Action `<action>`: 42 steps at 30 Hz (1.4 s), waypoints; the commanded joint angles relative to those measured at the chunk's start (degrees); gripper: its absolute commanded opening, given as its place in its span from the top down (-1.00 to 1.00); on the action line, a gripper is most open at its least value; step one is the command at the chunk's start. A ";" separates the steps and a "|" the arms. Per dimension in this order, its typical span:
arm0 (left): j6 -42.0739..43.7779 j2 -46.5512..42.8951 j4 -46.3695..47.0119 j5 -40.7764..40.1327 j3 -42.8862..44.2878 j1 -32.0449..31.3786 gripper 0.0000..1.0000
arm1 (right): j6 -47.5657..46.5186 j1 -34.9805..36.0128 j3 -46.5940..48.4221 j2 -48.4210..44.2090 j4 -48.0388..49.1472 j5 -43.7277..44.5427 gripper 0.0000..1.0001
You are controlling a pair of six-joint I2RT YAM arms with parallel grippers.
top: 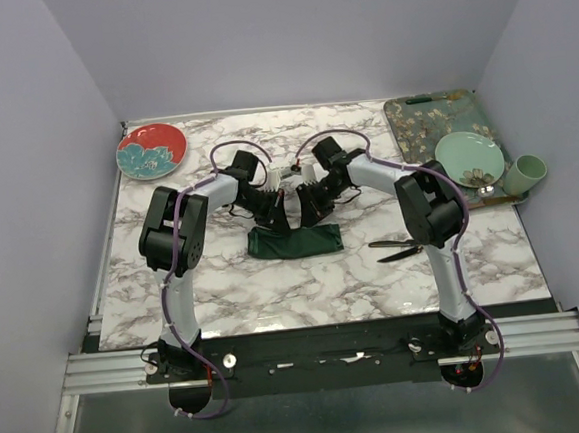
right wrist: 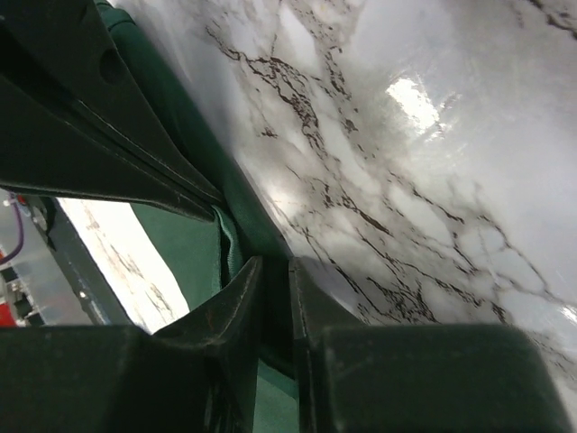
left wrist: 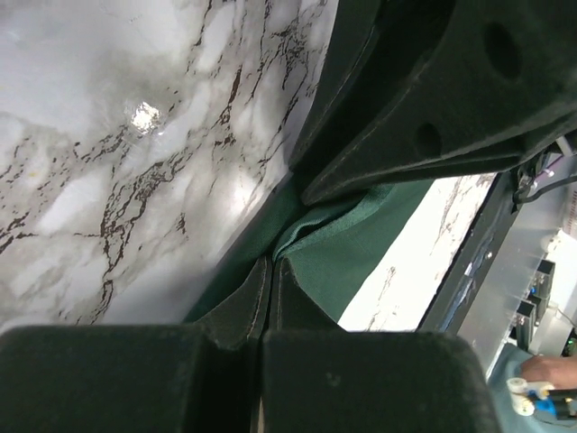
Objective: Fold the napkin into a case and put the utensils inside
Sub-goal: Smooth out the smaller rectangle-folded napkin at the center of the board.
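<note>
Both arms are reaching in over the middle of the tabletop, tools down on the napkin. The napkin is lying near the centre as a short, dark green folded strip, running left to right.

My left tool is sitting just left of the strip's middle, fingers pressed together and pinching a fold of the cloth. My right tool is working just beside it on the strip's far edge. Its fingers are standing nearly together with green cloth showing in the narrow gap, but it is opening, not gripping the napkin.

The utensils are lying right of the napkin, apart from it, close by my right arm.

A red plate is sitting at the far-left corner. A floral tray at the far-right corner is carrying a pale green plate, with a green cup by the tray's near-right corner
</note>
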 commanded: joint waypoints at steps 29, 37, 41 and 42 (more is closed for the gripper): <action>-6.19 6.96 -0.96 -2.76 4.65 -0.07 0.93 | -14.25 0.73 -17.65 -26.93 2.69 6.88 0.45; -5.66 8.89 -2.54 -2.59 5.53 -0.07 0.93 | -12.06 4.25 -20.81 -24.48 12.97 14.78 0.53; -5.57 9.86 -3.95 -2.59 6.50 0.10 0.92 | -13.28 6.71 -20.82 -22.02 15.88 18.57 0.57; -5.40 9.86 -4.12 -2.50 6.67 0.19 0.92 | -13.29 6.72 -20.55 -21.23 15.80 19.36 0.58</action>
